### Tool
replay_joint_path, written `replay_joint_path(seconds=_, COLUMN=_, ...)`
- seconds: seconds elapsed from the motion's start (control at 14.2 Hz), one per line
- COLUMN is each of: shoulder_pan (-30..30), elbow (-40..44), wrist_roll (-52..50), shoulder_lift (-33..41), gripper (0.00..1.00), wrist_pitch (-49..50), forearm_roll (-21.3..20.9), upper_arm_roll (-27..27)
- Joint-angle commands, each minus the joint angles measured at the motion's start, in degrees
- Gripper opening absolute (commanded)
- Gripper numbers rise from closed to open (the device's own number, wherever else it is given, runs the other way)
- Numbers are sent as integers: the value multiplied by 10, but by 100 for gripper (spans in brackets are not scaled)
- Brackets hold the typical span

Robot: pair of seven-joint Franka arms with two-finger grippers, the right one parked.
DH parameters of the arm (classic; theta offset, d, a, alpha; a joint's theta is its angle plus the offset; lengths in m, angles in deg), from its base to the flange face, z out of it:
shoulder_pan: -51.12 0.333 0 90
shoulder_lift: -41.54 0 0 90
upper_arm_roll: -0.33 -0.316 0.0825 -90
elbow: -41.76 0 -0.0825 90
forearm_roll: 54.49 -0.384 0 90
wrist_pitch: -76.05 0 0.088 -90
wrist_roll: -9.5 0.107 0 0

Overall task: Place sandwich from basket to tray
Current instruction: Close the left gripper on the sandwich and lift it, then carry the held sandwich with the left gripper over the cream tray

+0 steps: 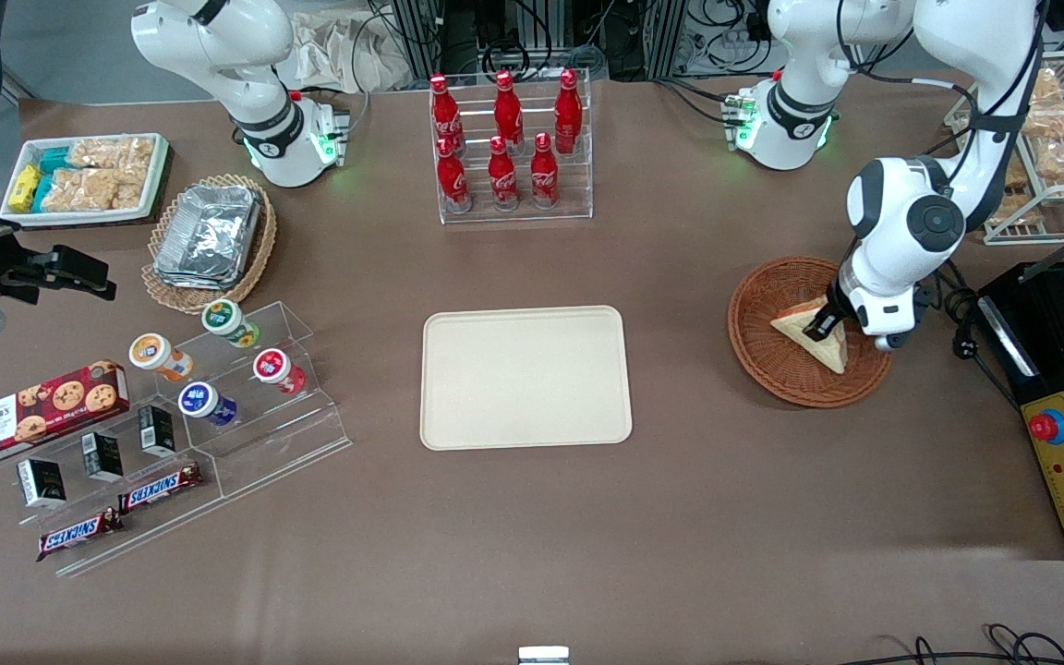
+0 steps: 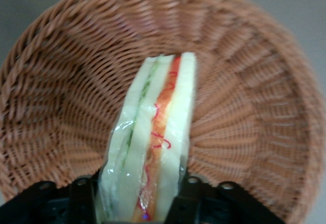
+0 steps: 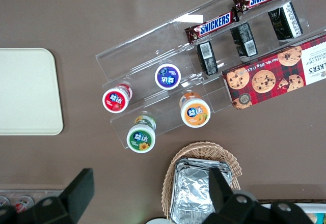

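Here the gripper (image 1: 825,324) clasps the unlabelled sandwich (image 1: 812,335) inside the basket (image 1: 758,346).

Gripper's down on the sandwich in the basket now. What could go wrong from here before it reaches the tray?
1. The gripper grips the sandwich by its soft bread sides with the fingers at one end only; it may squash or slip out on lifting.
2. The basket has a raised woven rim, so a low sideways move toward the tray could snag the sandwich or drag the basket.
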Motion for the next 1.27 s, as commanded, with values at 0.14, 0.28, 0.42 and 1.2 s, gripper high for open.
replay_joint_path(seconds=0.14, shoulder_pan=-2, elbow=121, wrist_roll=22, shoulder_lift=55, gripper=0, wrist_pitch=167, forearm_roll=-10, upper_arm_roll=25)
replay_joint_path(seconds=0.28, shoulder_pan=-3, elbow=254, wrist_roll=65, shoulder_lift=51, gripper=0, wrist_pitch=329, forearm_roll=-9, upper_arm_roll=50)
replay_joint_path(seconds=0.42, shoulder_pan=-3, elbow=402, wrist_roll=106, shoulder_lift=25, gripper=0, wrist_pitch=482, forearm_roll=-2, upper_arm_roll=78)
replay_joint_path(seconds=1.2, shoulder_pan=-97, elbow=548, wrist_roll=120, shoulder_lift=-151, gripper=0, wrist_pitch=449, forearm_roll=-32, upper_arm_roll=266)
